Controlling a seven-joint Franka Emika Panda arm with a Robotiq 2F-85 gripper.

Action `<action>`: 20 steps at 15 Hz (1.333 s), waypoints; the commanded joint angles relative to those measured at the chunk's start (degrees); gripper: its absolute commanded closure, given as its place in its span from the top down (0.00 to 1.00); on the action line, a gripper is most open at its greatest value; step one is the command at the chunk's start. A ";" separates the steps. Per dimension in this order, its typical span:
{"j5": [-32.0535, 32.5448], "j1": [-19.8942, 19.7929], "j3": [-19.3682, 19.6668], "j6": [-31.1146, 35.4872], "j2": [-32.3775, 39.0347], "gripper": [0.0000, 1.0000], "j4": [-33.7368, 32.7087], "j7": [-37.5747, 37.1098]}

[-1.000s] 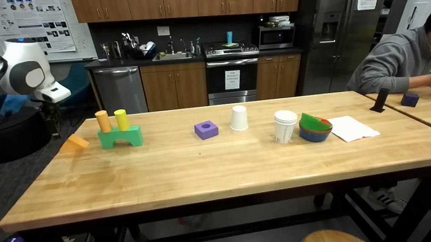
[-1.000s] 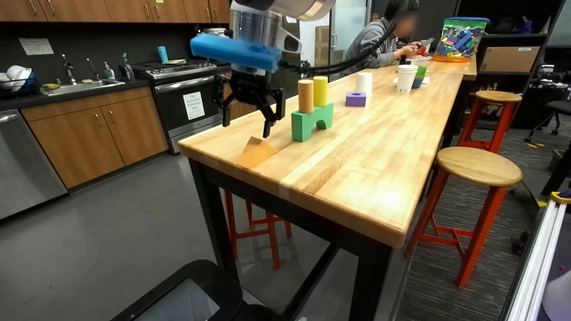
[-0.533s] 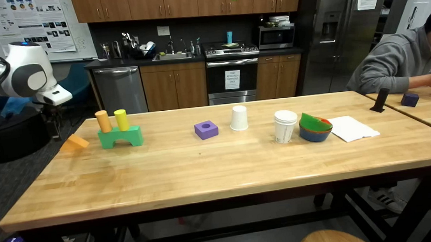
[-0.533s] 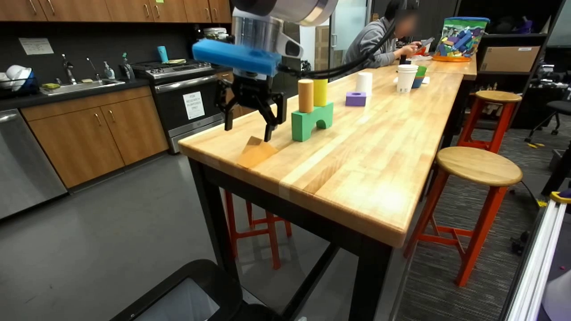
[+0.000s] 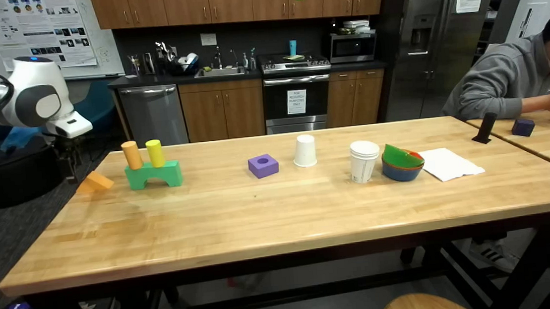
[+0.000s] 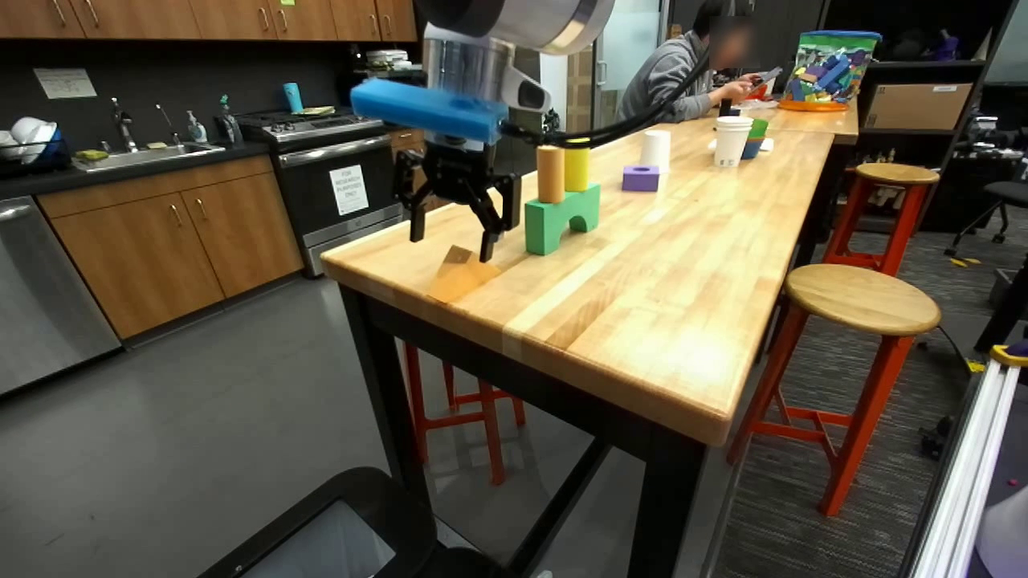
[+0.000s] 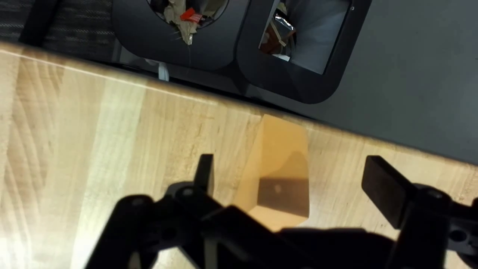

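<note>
My gripper (image 7: pixel 292 173) is open and empty. It is above an orange wedge block (image 7: pixel 283 149) at the table's end, with one black finger on each side of the block in the wrist view. In an exterior view the gripper (image 6: pixel 451 244) is just above the wedge (image 6: pixel 463 279), and one fingertip overlaps its top edge; contact cannot be told. The wedge also shows in an exterior view (image 5: pixel 95 181). Beside it stands a green arch block (image 6: pixel 554 221) with an upright orange cylinder (image 6: pixel 550 174) and a yellow cylinder (image 6: pixel 577 170) on top.
On the wooden table (image 5: pixel 241 222) are a purple block with a hole (image 5: pixel 263 167), an upturned white cup (image 5: pixel 304 151), stacked cups (image 5: pixel 364 162), nested bowls (image 5: pixel 401 171) and white paper (image 5: pixel 450 163). Bins (image 7: pixel 298 82) stand below the table's edge. A person (image 5: pixel 512 74) sits beyond.
The gripper has come down and shifted slightly to the right in an exterior view, closer to the orange wedge. It stays open. The blocks and cups have not moved.
</note>
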State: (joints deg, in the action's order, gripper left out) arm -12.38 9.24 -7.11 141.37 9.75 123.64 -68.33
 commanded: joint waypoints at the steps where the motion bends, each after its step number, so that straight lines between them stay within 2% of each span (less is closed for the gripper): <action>1: -1.37 0.24 0.18 0.60 -0.11 1.00 0.43 -0.49; 9: -8.52 -0.68 -0.20 4.93 -0.33 1.00 3.37 2.08; 11: -8.67 -0.58 0.03 5.36 -0.43 1.00 3.82 1.69; 15: -5.24 -0.08 0.81 4.41 -0.74 1.00 3.89 -0.41; 20: 5.58 0.56 2.87 1.89 -1.30 1.00 2.60 -5.83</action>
State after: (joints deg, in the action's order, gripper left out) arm -11.75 8.95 -5.80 145.65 9.71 126.79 -70.71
